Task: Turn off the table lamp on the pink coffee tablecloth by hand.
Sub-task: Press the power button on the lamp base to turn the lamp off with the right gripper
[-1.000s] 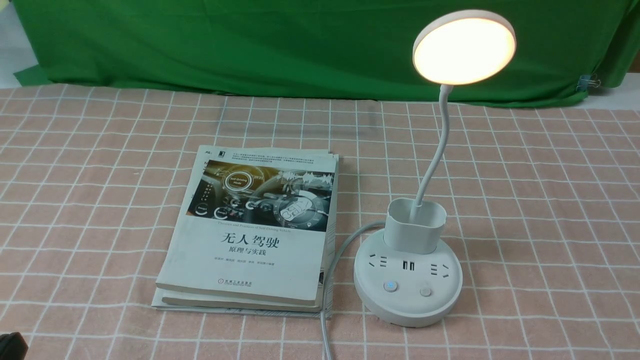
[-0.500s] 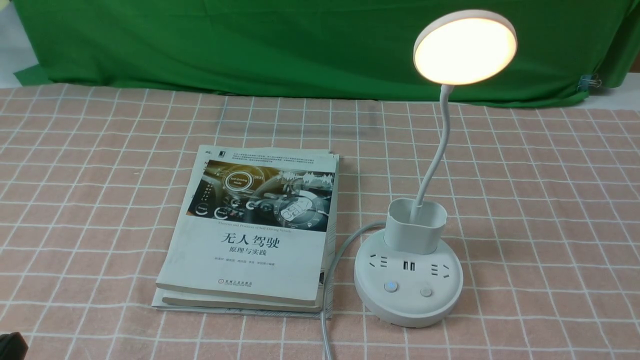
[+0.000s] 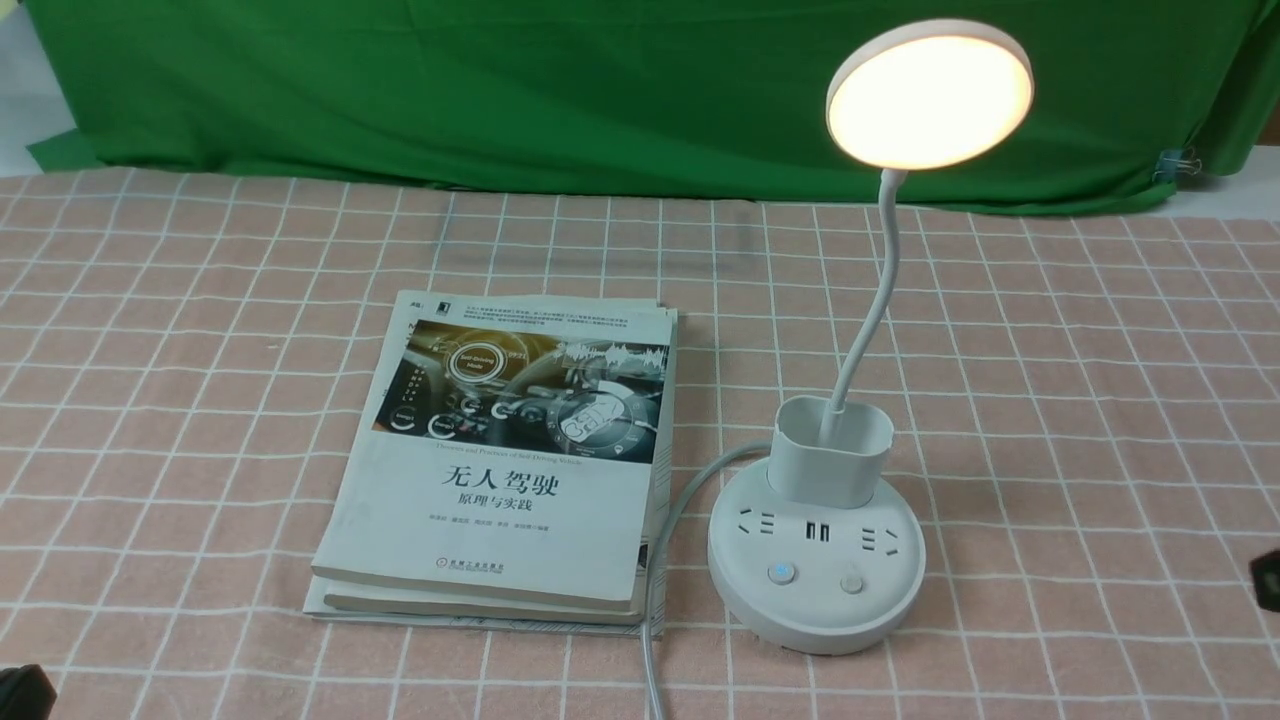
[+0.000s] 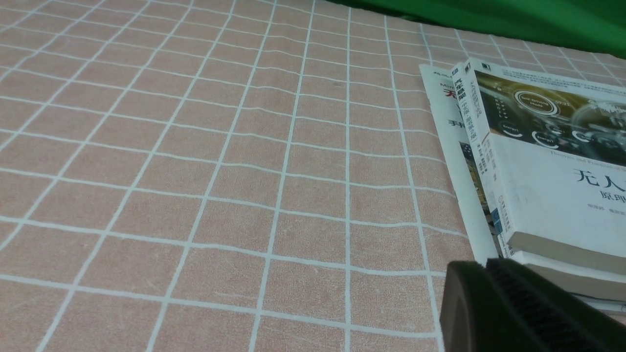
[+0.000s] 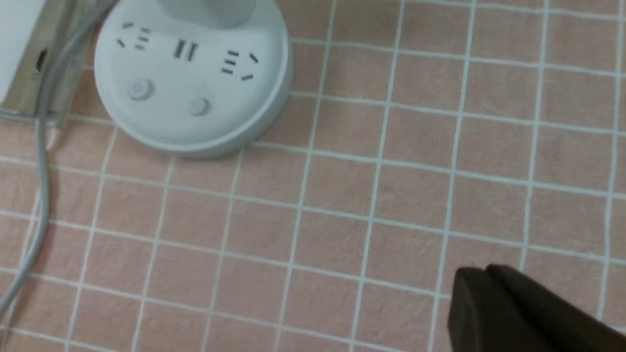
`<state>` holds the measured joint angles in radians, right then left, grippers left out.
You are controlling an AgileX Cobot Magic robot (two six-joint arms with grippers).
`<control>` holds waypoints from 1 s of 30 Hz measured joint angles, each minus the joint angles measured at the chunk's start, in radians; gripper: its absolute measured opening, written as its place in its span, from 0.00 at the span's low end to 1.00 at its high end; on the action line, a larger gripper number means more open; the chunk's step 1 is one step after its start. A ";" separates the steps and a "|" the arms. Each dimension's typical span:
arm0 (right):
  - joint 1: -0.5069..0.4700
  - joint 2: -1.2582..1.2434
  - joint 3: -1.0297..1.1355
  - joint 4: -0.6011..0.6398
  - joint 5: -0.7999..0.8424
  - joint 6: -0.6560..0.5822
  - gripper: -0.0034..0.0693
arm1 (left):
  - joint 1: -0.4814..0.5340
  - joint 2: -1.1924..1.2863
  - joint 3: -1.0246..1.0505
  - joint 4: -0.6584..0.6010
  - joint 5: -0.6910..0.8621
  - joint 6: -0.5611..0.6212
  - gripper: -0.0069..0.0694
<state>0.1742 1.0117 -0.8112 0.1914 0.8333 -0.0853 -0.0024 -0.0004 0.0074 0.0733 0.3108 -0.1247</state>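
Glowing table lamp (image 3: 832,455) on pink tablecloth (image 3: 200,350)

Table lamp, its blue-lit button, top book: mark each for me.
table lamp (image 3: 930,95), front view, centre of the lit disc head.
blue-lit button (image 3: 781,572), front view, its centre on the base.
top book (image 3: 500,545), front view, white cover below the title.

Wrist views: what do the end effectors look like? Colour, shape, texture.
Both are matte black. The left end effector is thick and round-tipped, with a finely ribbed gripping strip. The right end effector shows the same blunt black shape but is too blurred for texture. No cables or markings are visible.
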 joint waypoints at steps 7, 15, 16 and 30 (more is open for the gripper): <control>0.247 0.338 -0.157 0.000 -0.019 -0.007 0.12 | 0.000 0.000 0.000 0.000 0.000 0.000 0.10; 0.385 0.632 -0.320 -0.010 -0.042 -0.005 0.12 | 0.000 0.000 0.000 0.000 0.000 0.000 0.10; 0.391 0.659 -0.338 -0.010 -0.043 -0.005 0.12 | 0.000 0.000 0.000 0.000 0.000 0.000 0.10; 0.396 0.842 -0.429 -0.030 -0.046 -0.006 0.13 | 0.000 0.000 0.000 0.000 0.000 0.000 0.10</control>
<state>0.5701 1.8536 -1.2404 0.1616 0.7872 -0.0913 -0.0024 -0.0004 0.0074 0.0733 0.3108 -0.1247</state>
